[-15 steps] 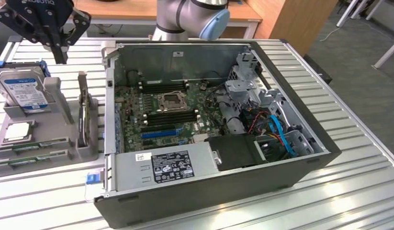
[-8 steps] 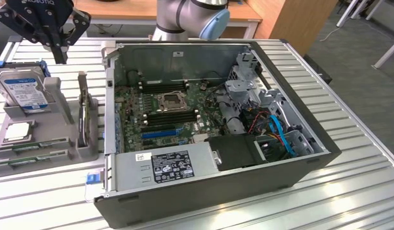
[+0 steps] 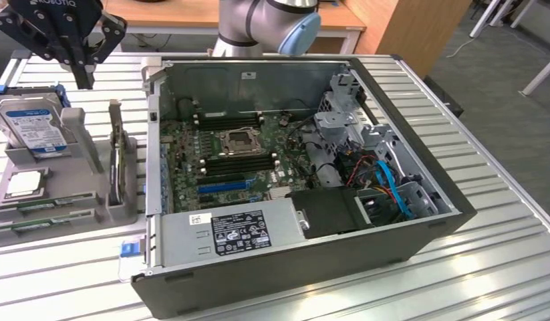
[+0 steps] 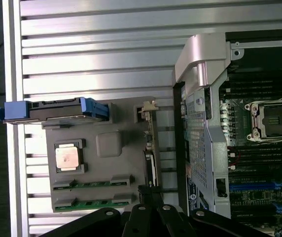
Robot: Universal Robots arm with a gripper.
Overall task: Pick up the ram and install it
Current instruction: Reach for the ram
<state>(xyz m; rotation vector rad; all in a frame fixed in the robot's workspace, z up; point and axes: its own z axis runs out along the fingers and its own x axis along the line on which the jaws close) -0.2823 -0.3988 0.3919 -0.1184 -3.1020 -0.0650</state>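
Two ram sticks, long and green, lie side by side in the front slots of a grey holder [image 3: 79, 167]: one ram stick [image 3: 45, 204] [image 4: 91, 184] and a second ram stick [image 3: 29, 226] [image 4: 92, 202]. My gripper [image 3: 82, 79] [image 4: 149, 193] hangs shut and empty above the table, behind the holder and well away from the sticks. The open computer case [image 3: 418, 174] lies on its side, and its motherboard shows black memory slots [image 3: 239, 160] [image 4: 259, 153] beside the processor socket [image 3: 237, 140] [image 4: 271, 118].
The holder also carries a blue-labelled hard drive [image 3: 29, 127] [image 4: 57, 111], a square silver processor chip [image 3: 25, 184] [image 4: 67, 158] and an upright card [image 3: 117, 160] [image 4: 151, 148]. A power supply [image 3: 234, 231] and blue cables [image 3: 391, 184] sit in the case. The table is ribbed metal [image 3: 488, 267].
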